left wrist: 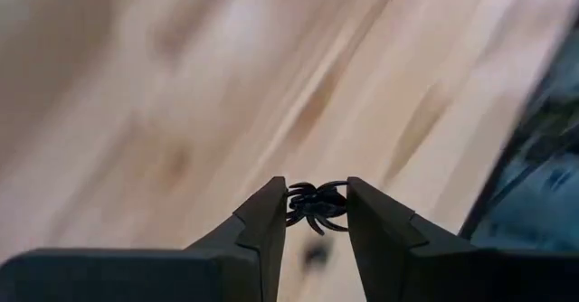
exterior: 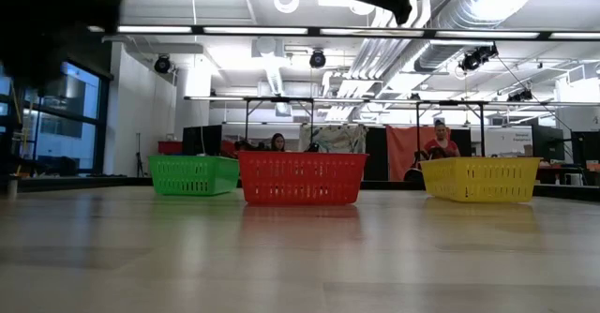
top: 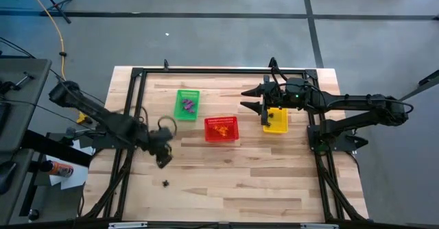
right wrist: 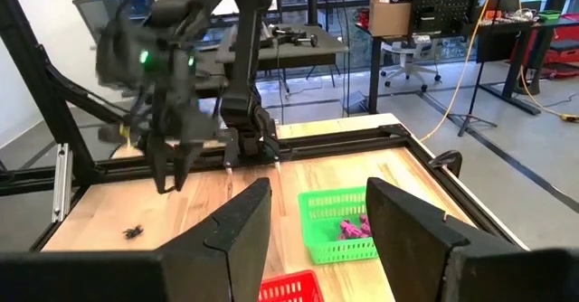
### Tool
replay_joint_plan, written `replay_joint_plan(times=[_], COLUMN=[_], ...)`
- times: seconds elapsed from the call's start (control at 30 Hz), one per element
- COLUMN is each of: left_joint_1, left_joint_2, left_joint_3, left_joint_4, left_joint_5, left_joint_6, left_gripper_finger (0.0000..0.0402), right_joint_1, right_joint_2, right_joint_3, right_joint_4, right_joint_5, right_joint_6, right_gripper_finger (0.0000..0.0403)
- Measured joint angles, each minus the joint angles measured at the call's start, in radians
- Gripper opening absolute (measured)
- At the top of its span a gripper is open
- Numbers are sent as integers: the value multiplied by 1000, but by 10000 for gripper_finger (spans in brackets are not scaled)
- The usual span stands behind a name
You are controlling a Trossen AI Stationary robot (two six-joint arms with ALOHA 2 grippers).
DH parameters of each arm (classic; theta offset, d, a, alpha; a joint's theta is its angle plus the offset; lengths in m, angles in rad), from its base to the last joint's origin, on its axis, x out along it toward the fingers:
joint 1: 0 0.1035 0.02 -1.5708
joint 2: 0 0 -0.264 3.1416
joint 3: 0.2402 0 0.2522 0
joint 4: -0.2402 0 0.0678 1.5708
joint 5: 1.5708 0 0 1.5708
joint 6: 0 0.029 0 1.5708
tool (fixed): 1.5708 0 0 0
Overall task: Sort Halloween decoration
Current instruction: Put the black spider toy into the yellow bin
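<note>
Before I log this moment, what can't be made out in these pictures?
- Yellow plastic mesh basket: contents hidden in the high view by the right gripper above it.
- Small black trinket on the wooden table: too small to identify there.
- Left gripper: holds a black spider-like trinket; surroundings blurred.

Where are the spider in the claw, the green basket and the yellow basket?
black spider [left wrist: 315, 205], left wrist view, its body between the claw fingers
green basket [exterior: 193, 175], low view, front wall
yellow basket [exterior: 479, 180], low view, front wall

High: straight down over whole table [top: 226, 188].
Low: table-level, facing room.
Wrists: forward past own fingers.
Shared: green basket [top: 186, 104].
</note>
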Motion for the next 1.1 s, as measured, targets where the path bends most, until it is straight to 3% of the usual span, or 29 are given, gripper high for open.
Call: replay_joint_plan(times=[0.13,0.27,0.37,0.5,0.73,1.1], left_joint_1=[104,228,331,470,618,622], left_joint_2=[-90,-119,-92,-15,103,120], left_joint_3=[34,36,37,37,37,37], left_joint_4=[152,470,755,1053,1237,1245], left_joint_5=[-174,-296,-282,-154,44,71], left_joint_6=[217,544,809,1033,1072,1074], left_gripper_finger=[98,97,95,95,95,96], right_joint_1=[0,0,0,0,2,1], right_joint_2=[0,0,0,0,0,0], right_joint_3=[0,0,0,0,0,0], right_joint_4=[50,130,183,226,238,236], right_joint_5=[0,0,0,-5,-61,-62], right_joint_6=[-1,0,12,47,65,69], right_gripper_finger=[177,177,177,177,177,177])
